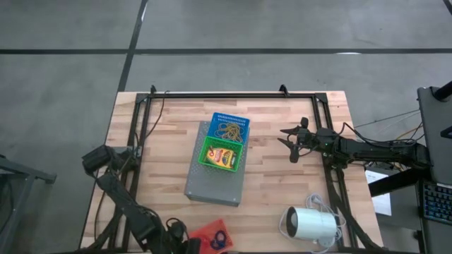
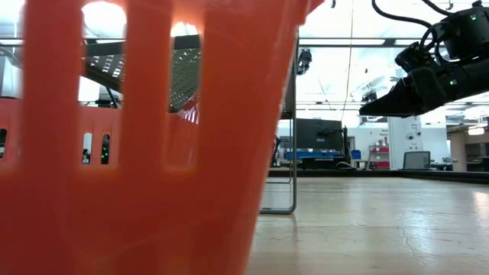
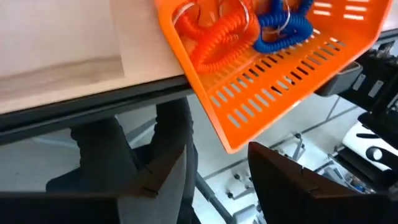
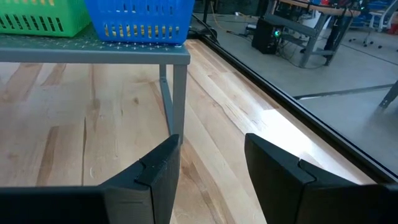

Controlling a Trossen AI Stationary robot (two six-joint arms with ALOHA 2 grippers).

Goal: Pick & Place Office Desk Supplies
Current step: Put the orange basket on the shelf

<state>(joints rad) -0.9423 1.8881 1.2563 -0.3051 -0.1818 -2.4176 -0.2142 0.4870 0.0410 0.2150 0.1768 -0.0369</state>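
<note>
An orange basket [image 1: 212, 235] stands at the table's near edge. It holds red coiled rings [image 3: 214, 37] and blue coiled rings [image 3: 280, 28], and its wall [image 2: 153, 153] fills the left of the low view. My left gripper [image 3: 214, 142] is open beside the basket's left end, one finger on each side of its near corner [image 3: 231, 143]. On the grey slab, a green basket [image 1: 222, 155] holds a yellow crayon box [image 1: 224, 158]. A blue basket [image 1: 229, 127] holds tan rubber bands [image 1: 232, 131]. My right gripper [image 1: 288, 144] waits open at mid right, above the table. My left gripper comes at the orange basket's corner slanting down from the table's near left. I cannot tell whether its fingers [image 3: 168, 162] touch the slotted wall. The basket's bottom is on the table.
The grey perforated slab [image 1: 212, 187] stands on legs [image 4: 177, 99] at the table's middle. A white cylinder [image 1: 311, 224] with a cord lies at the near right. A dark frame [image 1: 233, 94] runs along the far side and down both sides of the table.
</note>
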